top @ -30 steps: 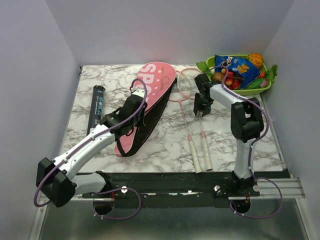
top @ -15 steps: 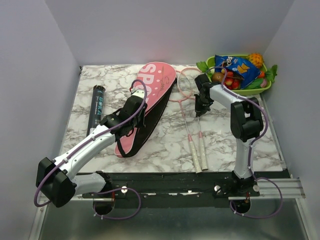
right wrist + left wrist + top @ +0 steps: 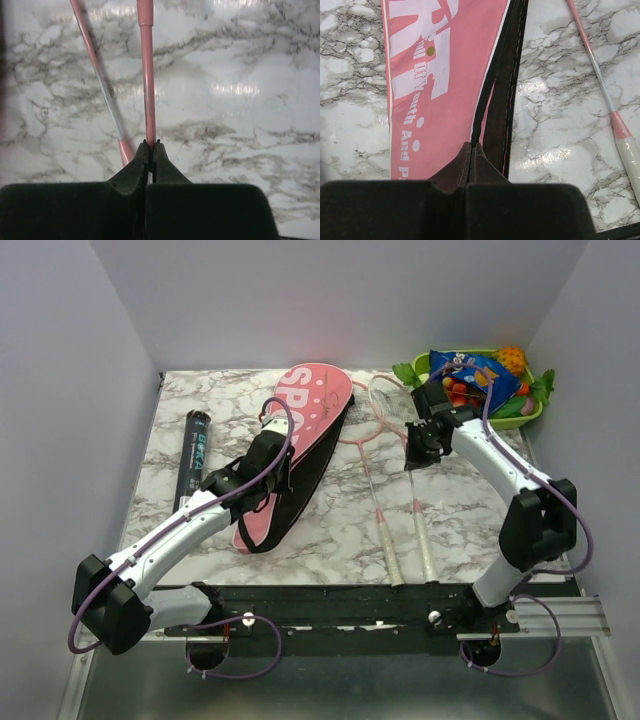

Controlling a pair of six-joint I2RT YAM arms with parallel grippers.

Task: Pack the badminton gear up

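Observation:
The long pink racket bag (image 3: 305, 435) lies diagonally on the marble table, its zipper side open. My left gripper (image 3: 268, 458) is shut on the bag's black edge (image 3: 492, 115) beside the zipper; its fingertips (image 3: 471, 146) pinch the fabric. Two pink rackets lie to the right of the bag. My right gripper (image 3: 424, 446) is shut on the thin pink shaft (image 3: 146, 75) of the right racket (image 3: 418, 525). The other racket (image 3: 376, 502) lies just left of it, its shaft (image 3: 97, 75) apart from my fingers. A dark tube (image 3: 195, 450) lies at the far left.
A green tray (image 3: 528, 416) of fruit and a blue snack packet sits at the back right corner, close behind my right arm. White walls close in the table on three sides. Bare marble shows between the rackets and the right edge.
My right gripper has shut on the right racket's shaft and shifted it right, away from the other racket. The right arm's elbow swung out to the right. The left arm held still.

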